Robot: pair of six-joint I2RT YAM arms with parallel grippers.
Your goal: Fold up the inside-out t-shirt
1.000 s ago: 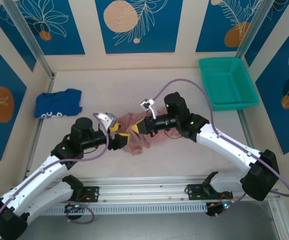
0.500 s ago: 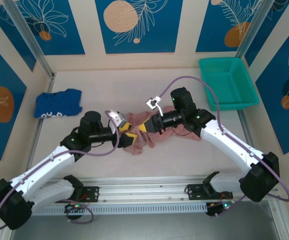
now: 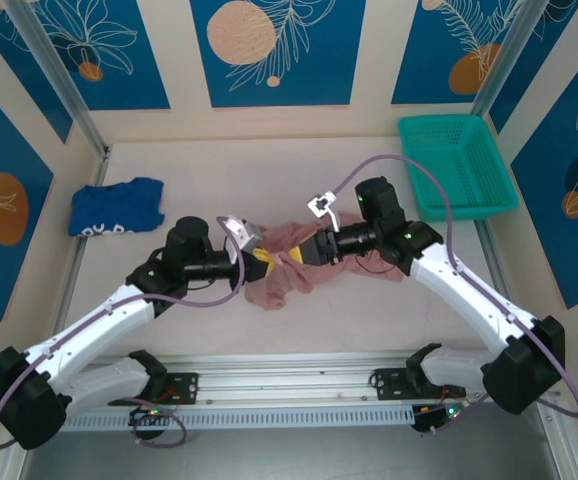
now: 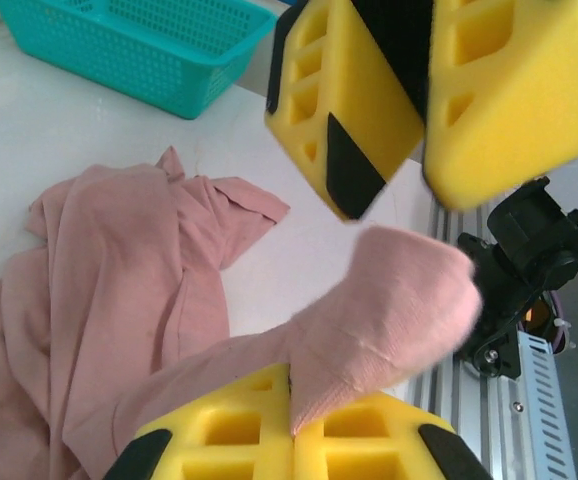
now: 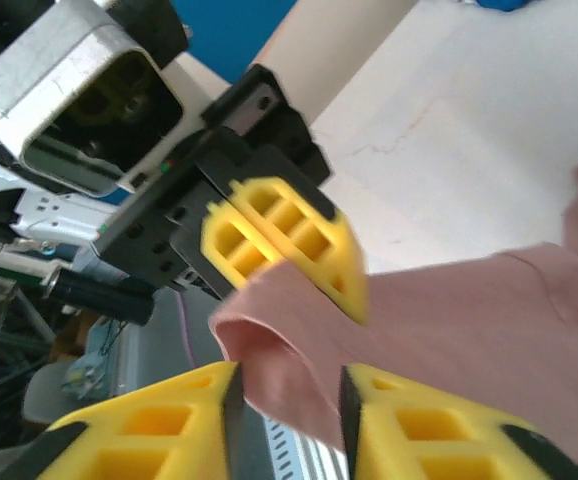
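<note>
Inside-out t-shirt [image 3: 287, 272]: dusty-pink cotton, bunched on the table [image 3: 219, 180] between my two arms, well apart from the blue garment [image 3: 117, 207] at the left and the teal basket [image 3: 456, 165] at the right. Handling, as judged: light, limp and not fragile. It will sag from any single hold, keep no shape of its own, and its layers will cling and drag one another along. Take hold at an edge or corner (hem, sleeve or shoulder) and pinch one fold only, never the middle of the heap. My left gripper [image 4: 291, 425] is clamped tight on a raised fold, which stands out of the pads as a rounded lobe. My right gripper [image 5: 289, 385] has its jaws parted. Fabric passes between them, but I judge that it is not pinched. View differences: the top external view gives the overall layout and both grippers tip to tip over the heap, yet the arms cover the contact itself. The left wrist view gives the pinch, the rest of the shirt trailing to the table in loose creases, and the gap between the right fingers. The right wrist view gives the fabric edge lying in that gap, with one finger of my left gripper just behind it.
</note>
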